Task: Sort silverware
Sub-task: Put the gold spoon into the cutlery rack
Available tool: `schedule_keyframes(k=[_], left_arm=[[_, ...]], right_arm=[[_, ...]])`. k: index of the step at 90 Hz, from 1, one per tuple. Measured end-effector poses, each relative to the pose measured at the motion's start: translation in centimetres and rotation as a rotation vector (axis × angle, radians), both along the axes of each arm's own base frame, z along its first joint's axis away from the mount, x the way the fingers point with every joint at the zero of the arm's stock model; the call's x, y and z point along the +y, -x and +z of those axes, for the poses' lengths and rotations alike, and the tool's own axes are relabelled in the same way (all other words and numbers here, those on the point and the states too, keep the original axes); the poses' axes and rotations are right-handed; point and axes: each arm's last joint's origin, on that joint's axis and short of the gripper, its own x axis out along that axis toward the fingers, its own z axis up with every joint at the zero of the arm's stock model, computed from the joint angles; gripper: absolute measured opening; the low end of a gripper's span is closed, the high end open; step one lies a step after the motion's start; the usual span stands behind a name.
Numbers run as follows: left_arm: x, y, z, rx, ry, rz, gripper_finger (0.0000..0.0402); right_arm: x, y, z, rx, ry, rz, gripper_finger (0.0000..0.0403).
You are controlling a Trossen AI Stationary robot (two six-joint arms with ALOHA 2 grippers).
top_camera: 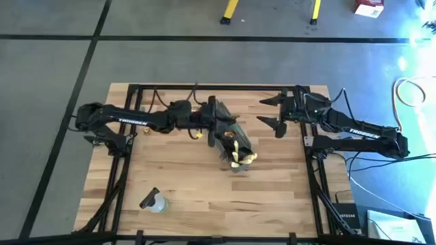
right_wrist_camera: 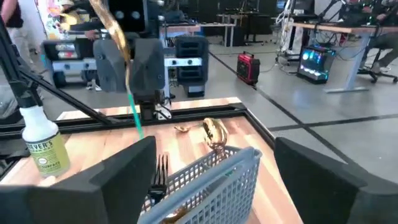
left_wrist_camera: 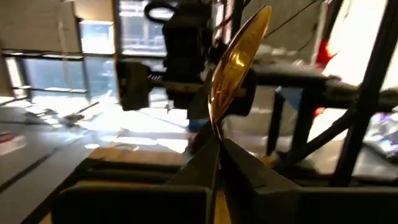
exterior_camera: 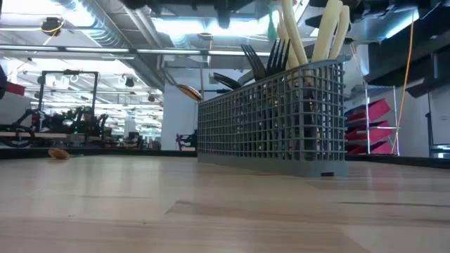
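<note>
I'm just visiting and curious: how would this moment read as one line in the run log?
left gripper: shut on gold spoon, raised beside mesh basket | right gripper: open, waiting by the basket

Gold spoon upright, bowl up, green handle pinched below. Black forks, pale tan utensils standing in mesh basket. Small gold piece lying on tabletop, well apart.

We see the wire basket mid-table, holding a few upright forks and pale handles, leaving room to enter from above. The left gripper hangs just beside its rim. A spray bottle stands well apart on the near left. The wooden table lies open between basket and right gripper.
</note>
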Motion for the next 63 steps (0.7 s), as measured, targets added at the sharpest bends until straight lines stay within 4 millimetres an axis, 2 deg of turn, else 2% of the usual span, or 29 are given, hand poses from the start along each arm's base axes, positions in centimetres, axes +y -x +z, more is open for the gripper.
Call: schedule_keyframes(k=[17,29,42,63], left_arm=[[-1.5,0.4,-0.6,0.124,-0.094,0.160,0.0000],[-1.8,0.5,-1.0,0.182,-0.158,0.267,0.0000],[-1.4,0.6,-1.5,0.235,-0.171,0.289,0.0000],[-1.0,1.4,-4.7,0.230,-0.155,0.332,0.0000]], right_arm=[[-0.1,-0.2,-0.3,0.021,-0.010,0.000,0.0310],[-0.1,-0.5,-0.5,0.038,-0.027,-0.001,0.0310],[-0.2,-0.8,-0.9,0.060,-0.044,-0.001,0.0310],[-0.2,-0.8,-1.2,0.091,-0.055,0.006,0.0310]])
